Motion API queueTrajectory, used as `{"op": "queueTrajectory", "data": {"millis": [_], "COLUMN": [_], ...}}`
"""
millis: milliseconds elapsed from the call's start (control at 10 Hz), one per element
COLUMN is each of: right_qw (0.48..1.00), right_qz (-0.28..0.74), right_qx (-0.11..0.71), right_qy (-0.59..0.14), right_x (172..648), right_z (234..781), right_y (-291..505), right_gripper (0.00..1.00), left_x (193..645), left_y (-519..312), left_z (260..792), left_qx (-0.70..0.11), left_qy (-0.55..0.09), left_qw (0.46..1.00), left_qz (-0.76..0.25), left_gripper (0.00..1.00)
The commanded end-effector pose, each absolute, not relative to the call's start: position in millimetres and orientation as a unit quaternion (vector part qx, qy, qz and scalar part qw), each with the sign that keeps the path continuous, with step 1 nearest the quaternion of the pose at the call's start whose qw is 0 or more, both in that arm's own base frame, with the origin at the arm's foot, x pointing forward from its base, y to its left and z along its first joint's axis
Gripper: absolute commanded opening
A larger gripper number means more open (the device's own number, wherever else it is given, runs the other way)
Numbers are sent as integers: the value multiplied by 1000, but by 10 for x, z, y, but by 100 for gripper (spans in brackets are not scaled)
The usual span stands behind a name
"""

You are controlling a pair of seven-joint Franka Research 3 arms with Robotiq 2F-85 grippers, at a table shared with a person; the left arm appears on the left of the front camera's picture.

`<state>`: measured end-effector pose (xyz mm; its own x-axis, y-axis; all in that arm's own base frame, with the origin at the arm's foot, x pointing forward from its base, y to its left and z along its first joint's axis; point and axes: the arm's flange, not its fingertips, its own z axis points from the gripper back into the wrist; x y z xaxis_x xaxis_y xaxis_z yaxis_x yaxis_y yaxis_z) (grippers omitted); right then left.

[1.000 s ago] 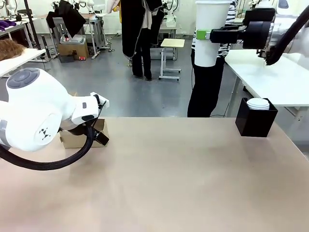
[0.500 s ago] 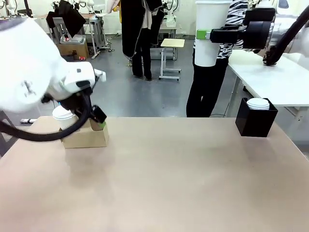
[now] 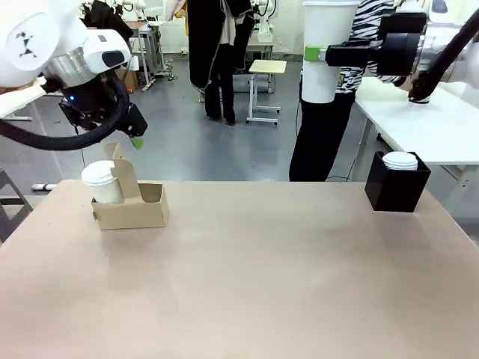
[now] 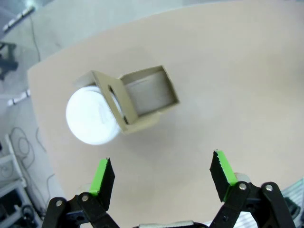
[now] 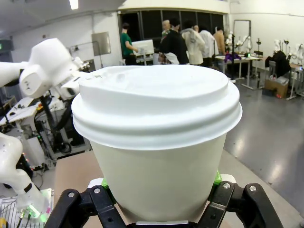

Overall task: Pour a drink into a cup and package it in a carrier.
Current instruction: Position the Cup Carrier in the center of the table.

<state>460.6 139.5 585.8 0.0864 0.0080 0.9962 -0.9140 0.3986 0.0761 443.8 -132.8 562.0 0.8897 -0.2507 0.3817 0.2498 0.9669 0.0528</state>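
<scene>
1. Left gripper (image 4: pixel 161 159) fingers are spread wide, holding nothing, above the table (image 4: pixel 237 61).
2. Beyond the fingers, clear of both pads, stands the carrier (image 4: pixel 149 97); 1 lidded cup (image 4: pixel 91 115) sits in its pocket beside the handle tab.
3. Right gripper (image 5: pixel 159 185) fingers clamp a 2nd cup (image 5: pixel 156 142), lidded and upright, high off the table.
4. Below it is a black box (image 3: pixel 395 191) of white lids; behind stands a person (image 3: pixel 318 142).

Front view across the table (image 3: pixel 262 284), left wrist overhead, both showing carrier (image 3: pixel 136 212)
</scene>
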Motion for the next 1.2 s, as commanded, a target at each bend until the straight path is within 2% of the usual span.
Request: {"op": "queueTrajectory", "data": {"millis": [0,600,1000,1100], "right_qw": [612,612,612,612], "right_qz": [374,374,374,374], "right_qx": [404,404,404,404], "right_qy": [-568,-568,-568,-568], "right_x": [4626,4626,4626,4626], "right_z": [5906,5906,5906,5906], "right_y": [1418,1418,1418,1418], "right_gripper": [81,81,81,81], "left_x": [4839,5415,5474,5472], "left_y": [-1354,-1106,-944,-929], "left_z": [5560,5230,5073,5052], "left_qx": [16,-1,-6,-4], "left_qy": [-164,-142,-136,-132], "left_qw": [983,989,990,991], "left_qz": [-80,-48,-25,-22], "left_gripper": [100,100,100,40]}}
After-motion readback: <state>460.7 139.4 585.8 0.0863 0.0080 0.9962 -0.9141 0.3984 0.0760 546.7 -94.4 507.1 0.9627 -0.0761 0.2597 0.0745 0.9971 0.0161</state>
